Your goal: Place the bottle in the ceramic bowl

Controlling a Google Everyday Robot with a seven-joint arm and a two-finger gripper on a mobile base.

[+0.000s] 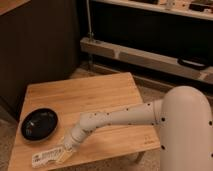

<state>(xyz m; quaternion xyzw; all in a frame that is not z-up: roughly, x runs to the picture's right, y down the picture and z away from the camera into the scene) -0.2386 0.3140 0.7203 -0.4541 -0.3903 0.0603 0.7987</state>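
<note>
Wooden table before dark shelving carries bowl, bottle; claw there, grip unclear.

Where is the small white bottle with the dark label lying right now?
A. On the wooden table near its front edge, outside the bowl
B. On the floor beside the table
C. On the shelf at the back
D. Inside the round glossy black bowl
A: the small white bottle with the dark label lies flat on the wooden table by its front edge, with the gripper at its right end, while the round glossy black bowl sits apart, behind it.
</note>
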